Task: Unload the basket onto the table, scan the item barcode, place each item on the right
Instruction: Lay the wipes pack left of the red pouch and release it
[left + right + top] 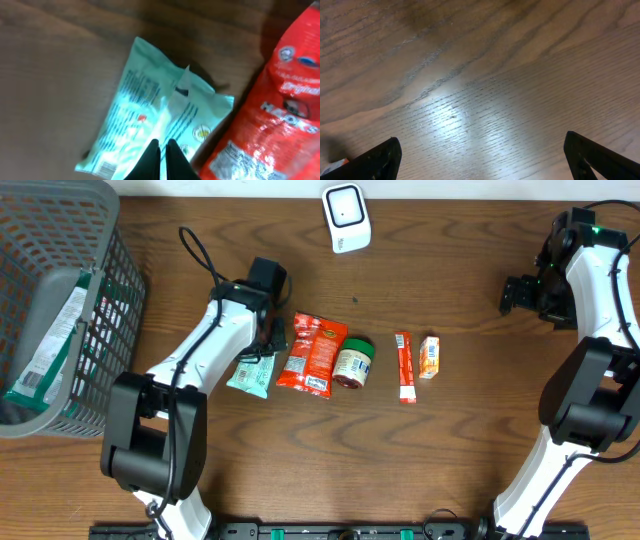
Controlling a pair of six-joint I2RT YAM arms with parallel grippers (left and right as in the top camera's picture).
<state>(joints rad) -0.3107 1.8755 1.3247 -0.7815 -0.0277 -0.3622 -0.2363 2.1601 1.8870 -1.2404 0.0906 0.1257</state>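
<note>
Brown wood-grain table (300, 470) seen from above, a loose row of goods across its middle. From left to right: a flat mint-green foil packet (250, 373), a crinkled red snack bag (313, 354) just beside it, a small round jar with a green lid (353, 366) right against the bag, a slim red stick sachet (404, 367), and a little orange carton (429, 357) close by the sachet. White box-shaped barcode scanner (346, 218) at the far edge, well apart from the row. Grey plastic lattice basket (110, 250) at the left end, a green-and-white printed pouch (50, 345) inside.

Left gripper (163, 143) down over the mint-green packet, near its lower end, black fingers (151, 160) pressed together with barely a slit between. Packet flat on the wood, printed back upward, a raised centre seam leading toward the fingertips, and what looks like a blurred barcode strip at the bottom left corner. Film caught between the tips or not: impossible to tell. Red bag at the right of the wrist view, close against the packet's corner.

Right gripper (481, 139) at the right side of the table, far from the goods, jaws spread wide, nothing between them but bare wood
</note>
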